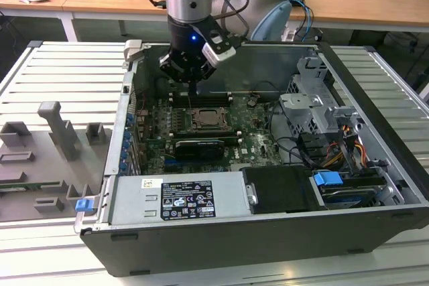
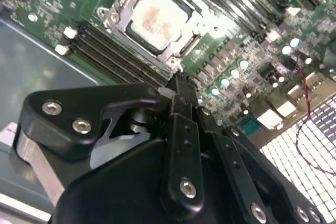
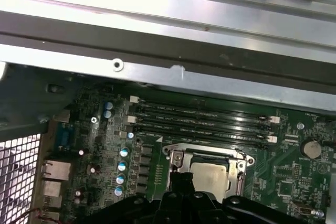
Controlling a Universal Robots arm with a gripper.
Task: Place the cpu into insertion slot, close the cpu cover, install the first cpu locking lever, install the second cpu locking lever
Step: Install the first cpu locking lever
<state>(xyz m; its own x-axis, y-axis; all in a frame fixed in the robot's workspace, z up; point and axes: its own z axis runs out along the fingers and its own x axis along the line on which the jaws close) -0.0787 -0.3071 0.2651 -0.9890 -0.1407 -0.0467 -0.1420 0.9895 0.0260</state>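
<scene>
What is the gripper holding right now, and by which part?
Nothing visible: the gripper is shut and empty above the motherboard, and the cpu lies apart from it, framed by the cpu cover.

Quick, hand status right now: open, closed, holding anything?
Hand: closed, nothing seen in it, tips at a corner of the cpu cover.

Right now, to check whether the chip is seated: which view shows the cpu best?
The second wrist view: the cpu is large and unobstructed, framed by the cpu cover. In the first wrist view the gripper hides part of it; the exterior view shows it small.
</scene>
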